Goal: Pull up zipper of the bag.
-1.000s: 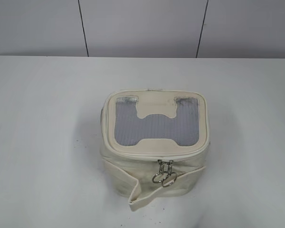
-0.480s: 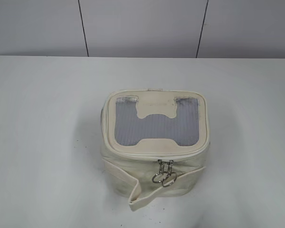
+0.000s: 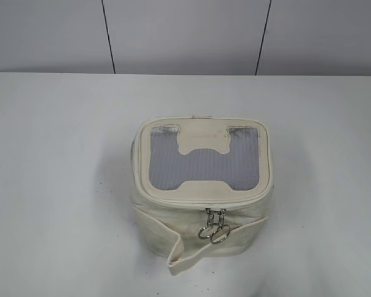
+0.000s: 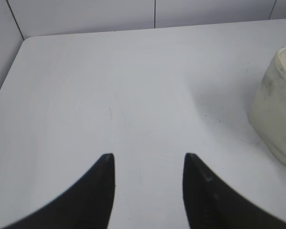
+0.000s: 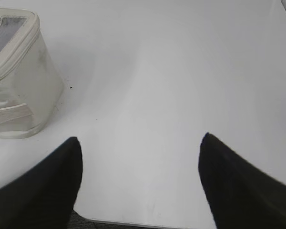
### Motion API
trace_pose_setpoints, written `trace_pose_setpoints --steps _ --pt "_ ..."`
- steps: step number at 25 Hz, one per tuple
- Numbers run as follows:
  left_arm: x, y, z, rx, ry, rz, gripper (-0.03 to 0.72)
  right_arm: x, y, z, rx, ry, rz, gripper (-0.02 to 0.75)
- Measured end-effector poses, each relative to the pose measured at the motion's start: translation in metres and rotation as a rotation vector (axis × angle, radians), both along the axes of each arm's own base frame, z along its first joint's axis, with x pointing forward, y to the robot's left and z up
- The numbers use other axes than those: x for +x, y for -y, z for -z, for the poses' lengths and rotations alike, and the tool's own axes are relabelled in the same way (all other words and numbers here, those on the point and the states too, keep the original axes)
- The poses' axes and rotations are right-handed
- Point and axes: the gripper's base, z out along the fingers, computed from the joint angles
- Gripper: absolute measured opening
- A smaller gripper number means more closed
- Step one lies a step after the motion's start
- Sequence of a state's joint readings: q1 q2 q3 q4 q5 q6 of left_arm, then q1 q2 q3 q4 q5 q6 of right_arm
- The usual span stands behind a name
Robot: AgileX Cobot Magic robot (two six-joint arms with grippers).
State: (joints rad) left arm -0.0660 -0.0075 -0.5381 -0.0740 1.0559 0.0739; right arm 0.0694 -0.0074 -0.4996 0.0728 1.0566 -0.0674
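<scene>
The cream bag (image 3: 201, 204) stands in the middle of the white table, its cream top panel (image 3: 204, 167) with the grey H-shaped mesh window facing up. The zipper track (image 3: 198, 203) runs round the top rim. Its two silver pulls (image 3: 213, 228) hang side by side on the near face, rings down. A loose strap (image 3: 173, 244) droops at the front left. The bag's corner shows at the right edge of the left wrist view (image 4: 276, 109) and the upper left of the right wrist view (image 5: 19, 81). My left gripper (image 4: 149, 157) and right gripper (image 5: 140, 139) are open, empty, apart from the bag.
The white table (image 3: 55, 154) runs back to a grey panelled wall (image 3: 185, 34). The table's near edge shows under the right gripper (image 5: 133, 223), and its left edge shows in the left wrist view (image 4: 7, 76).
</scene>
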Motion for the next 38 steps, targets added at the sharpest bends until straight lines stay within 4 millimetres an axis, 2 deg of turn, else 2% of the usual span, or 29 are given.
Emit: trace_pose_setpoints --steps 38 --pt "0.0002 0.0004 0.0001 0.0 0.0 -0.033 0.363 0.0 0.0 0.0 -0.001 0.0 -0.001 0.588"
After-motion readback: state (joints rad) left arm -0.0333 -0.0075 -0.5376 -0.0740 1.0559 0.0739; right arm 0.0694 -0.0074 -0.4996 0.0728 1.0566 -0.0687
